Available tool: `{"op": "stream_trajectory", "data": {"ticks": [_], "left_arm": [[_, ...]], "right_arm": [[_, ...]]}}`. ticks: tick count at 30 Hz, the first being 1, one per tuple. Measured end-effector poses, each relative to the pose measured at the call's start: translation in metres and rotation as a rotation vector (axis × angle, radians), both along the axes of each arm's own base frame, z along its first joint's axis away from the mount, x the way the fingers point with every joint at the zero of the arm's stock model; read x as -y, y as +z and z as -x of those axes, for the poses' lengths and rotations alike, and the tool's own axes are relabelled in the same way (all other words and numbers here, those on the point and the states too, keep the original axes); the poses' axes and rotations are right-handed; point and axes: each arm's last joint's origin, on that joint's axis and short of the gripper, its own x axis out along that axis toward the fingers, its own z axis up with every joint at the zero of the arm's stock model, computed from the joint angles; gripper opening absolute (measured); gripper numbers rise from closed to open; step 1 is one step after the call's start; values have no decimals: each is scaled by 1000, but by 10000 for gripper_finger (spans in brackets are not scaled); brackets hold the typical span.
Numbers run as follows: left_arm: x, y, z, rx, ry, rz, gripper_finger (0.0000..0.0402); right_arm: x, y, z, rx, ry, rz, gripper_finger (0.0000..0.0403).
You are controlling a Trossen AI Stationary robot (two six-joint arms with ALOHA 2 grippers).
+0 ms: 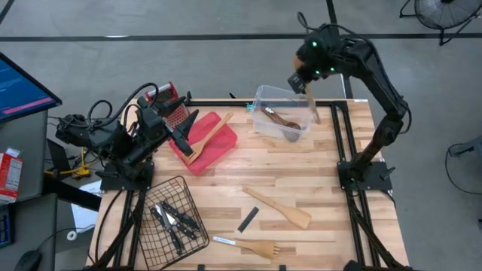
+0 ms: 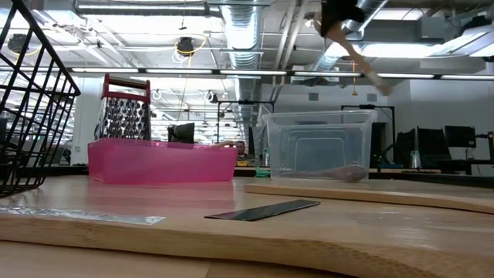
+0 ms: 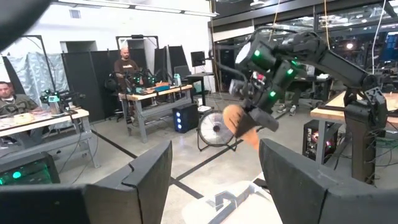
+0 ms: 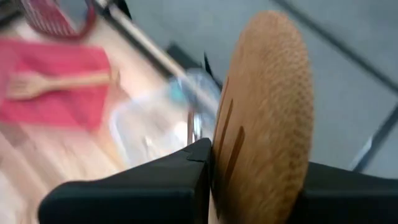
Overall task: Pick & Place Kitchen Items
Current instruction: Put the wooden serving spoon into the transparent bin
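At the high view's upper right, the right gripper (image 1: 305, 84) clamps a slotted wooden turner (image 1: 311, 104) above the clear plastic bin (image 1: 265, 94), apparently to drop it in, while the left gripper (image 1: 178, 135), fingers spread and empty, waits over the red tray (image 1: 224, 143).

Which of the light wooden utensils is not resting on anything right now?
The slotted wooden turner, shut in the right hand above the clear plastic bin. The others lie down: one in the red tray, two on the wooden table.

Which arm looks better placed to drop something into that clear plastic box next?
The right: its gripper already holds a slotted wooden turner above the clear plastic bin. The left gripper sits open by the red tray.
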Motion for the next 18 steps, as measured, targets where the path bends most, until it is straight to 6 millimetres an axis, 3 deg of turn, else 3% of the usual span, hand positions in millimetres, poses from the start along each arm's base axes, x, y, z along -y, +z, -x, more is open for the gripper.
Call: {"op": "stream_trajectory", "data": {"ticks": [5, 18], "left_arm": [[0, 0, 0, 0, 0, 0, 222], [0, 0, 0, 0, 0, 0, 222]], "right_arm": [[8, -26, 9, -152, -54, -131, 26], [21, -88, -12, -261, -28, -232, 26]]}}
